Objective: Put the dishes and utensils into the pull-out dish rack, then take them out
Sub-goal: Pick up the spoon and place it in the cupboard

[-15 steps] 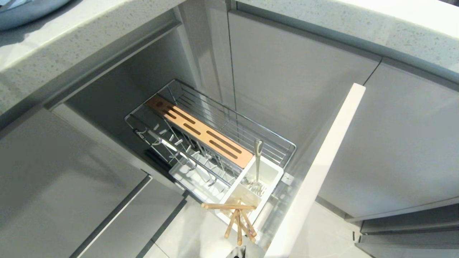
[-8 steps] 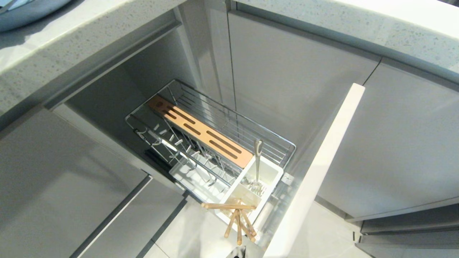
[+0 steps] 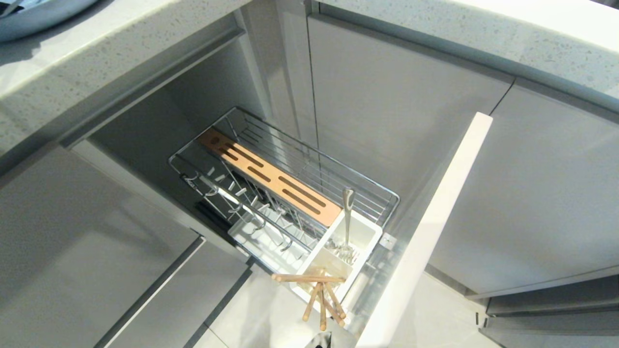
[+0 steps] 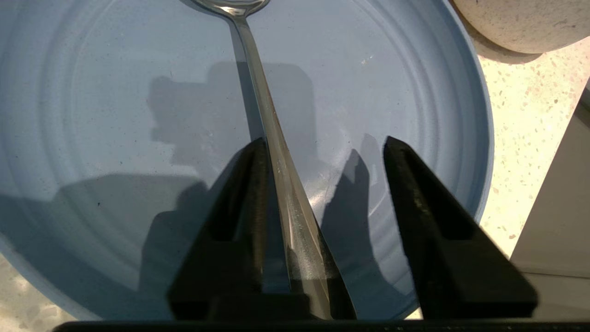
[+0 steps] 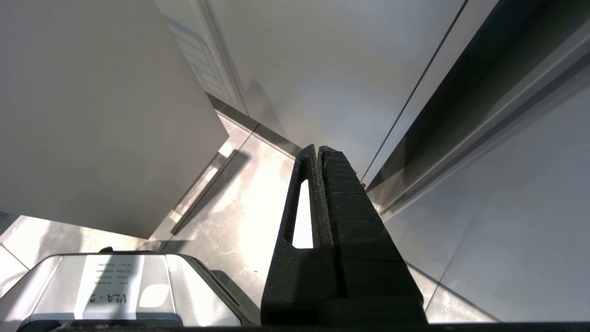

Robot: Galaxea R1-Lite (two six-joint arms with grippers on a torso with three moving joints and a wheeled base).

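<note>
In the left wrist view my left gripper (image 4: 326,139) hovers over the light-blue plate (image 4: 115,115) on the speckled counter. A silver spoon (image 4: 258,92) lies on the plate. Its handle runs between my jaws, which stand apart: it lies against one finger and a clear gap separates it from the other. The cream bowl (image 4: 530,23) sits just beyond the plate's rim. In the head view the pull-out dish rack (image 3: 309,159) is drawn out, with wooden chopsticks (image 3: 319,299) in its white caddy (image 3: 367,232). The plate's rim (image 3: 34,14) shows at the top left. My right gripper (image 5: 318,148) is shut and parked low over the floor.
A silver fork-like utensil (image 3: 347,217) stands upright in the caddy. The rack's pale front panel (image 3: 435,217) juts out to the right of the basket. Grey cabinet doors flank the rack below the speckled countertop (image 3: 96,72). The robot's base (image 5: 115,286) shows near my right gripper.
The rack and everything in it stand as before in the head view. Only a small dark shape over the plate at the top left corner has shifted slightly.
</note>
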